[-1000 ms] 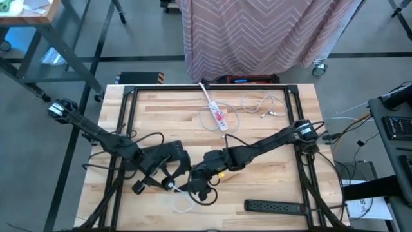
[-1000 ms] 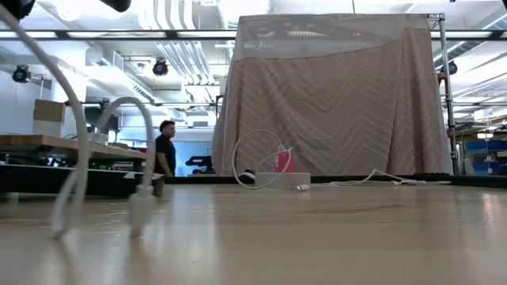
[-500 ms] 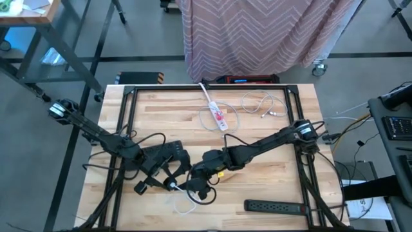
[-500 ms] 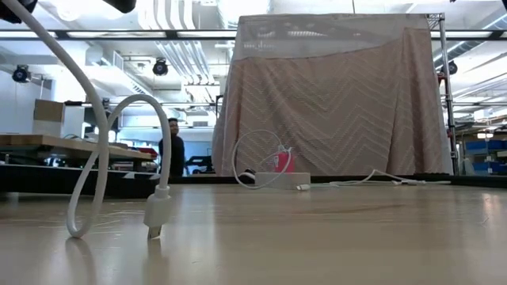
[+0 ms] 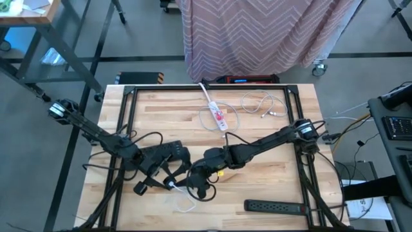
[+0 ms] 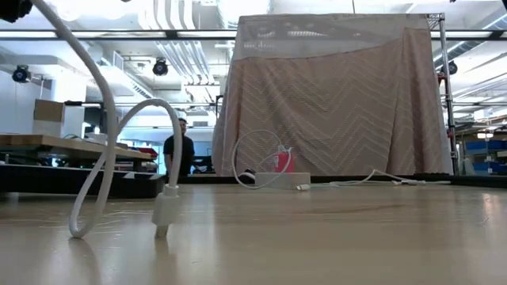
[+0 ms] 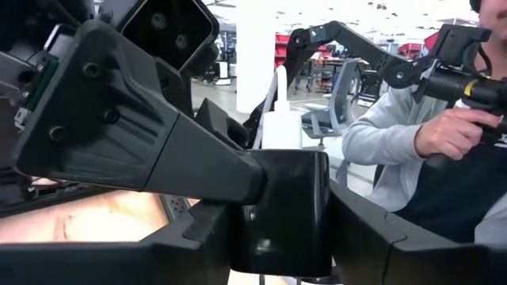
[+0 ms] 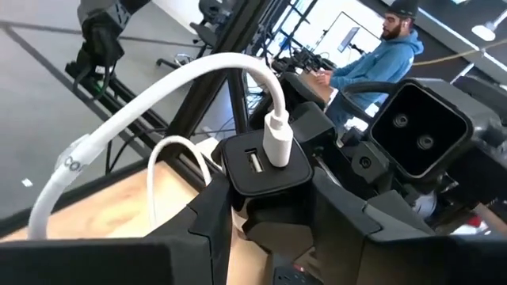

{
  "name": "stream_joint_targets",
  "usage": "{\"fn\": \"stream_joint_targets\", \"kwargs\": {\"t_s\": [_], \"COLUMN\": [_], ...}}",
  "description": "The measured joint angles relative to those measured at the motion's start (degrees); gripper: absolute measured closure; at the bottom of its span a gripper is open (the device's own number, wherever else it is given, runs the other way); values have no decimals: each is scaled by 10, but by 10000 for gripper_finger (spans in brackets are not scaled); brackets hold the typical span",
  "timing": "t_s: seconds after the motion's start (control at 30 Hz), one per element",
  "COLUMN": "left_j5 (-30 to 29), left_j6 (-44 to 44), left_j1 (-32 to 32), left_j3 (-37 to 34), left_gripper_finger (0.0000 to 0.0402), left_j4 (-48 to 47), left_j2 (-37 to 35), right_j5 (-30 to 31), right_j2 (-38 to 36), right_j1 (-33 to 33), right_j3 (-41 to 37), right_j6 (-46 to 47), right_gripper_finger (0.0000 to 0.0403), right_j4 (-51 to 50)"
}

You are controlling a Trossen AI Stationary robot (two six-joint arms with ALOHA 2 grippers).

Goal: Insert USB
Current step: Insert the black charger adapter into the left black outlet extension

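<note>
At the table's (image 5: 257, 129) near middle, the two grippers are brought together over a black charger (image 8: 265, 166). The charger is clamped between the right gripper's (image 8: 261, 210) fingers (image 8: 207, 207), its two ports facing up. A white USB plug (image 8: 277, 136) is seated in one port, and its cable (image 8: 150, 107) arcs away to loop on the wood. The cable's other plug (image 6: 165, 210) is seen hanging, its tip at the tabletop. The left gripper (image 7: 277, 214) is pressed close against the charger; whether it grips cannot be told. A seated person (image 8: 372, 59) is seen behind.
</note>
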Motion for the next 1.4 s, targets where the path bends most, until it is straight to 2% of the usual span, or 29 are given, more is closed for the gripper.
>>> {"fn": "stream_joint_targets", "kwargs": {"t_s": [0.2, 0.37, 0.47, 0.53, 0.63, 0.77, 1.03, 1.23, 1.4], "left_j5": [-16, -56, -64, -66, -60, -65, -60, -81, -100], "left_j6": [3, 4, 4, 4, 10, 16, 16, 13, 10], "left_j1": [1, 1, 2, 3, 4, 6, 5, 5, 4], "left_j3": [0, 0, 0, 0, 0, 0, 0, 0, 0], "left_gripper_finger": [227, 204, 196, 196, 210, 260, 391, 383, 382], "left_j4": [-29, -81, -97, -101, -104, -104, -111, -114, -123], "left_j2": [-21, -50, -61, -64, -58, -47, -55, -58, -60], "right_j5": [10, 34, 44, 39, 22, 15, 30, 50, 53], "right_j2": [0, 0, 0, 0, 0, 1, 0, -1, -1], "right_j1": [-2, -6, -9, -9, -10, -12, -13, -15, -17], "right_j3": [0, 0, 0, 1, 0, 0, 0, 1, 0], "right_j6": [40, 51, 53, 52, 41, 38, 15, 90, 195], "right_gripper_finger": [288, 291, 338, 354, 377, 402, 376, 331, 300], "right_j4": [4, 1, 0, 1, -3, -10, -16, -18, -21]}}
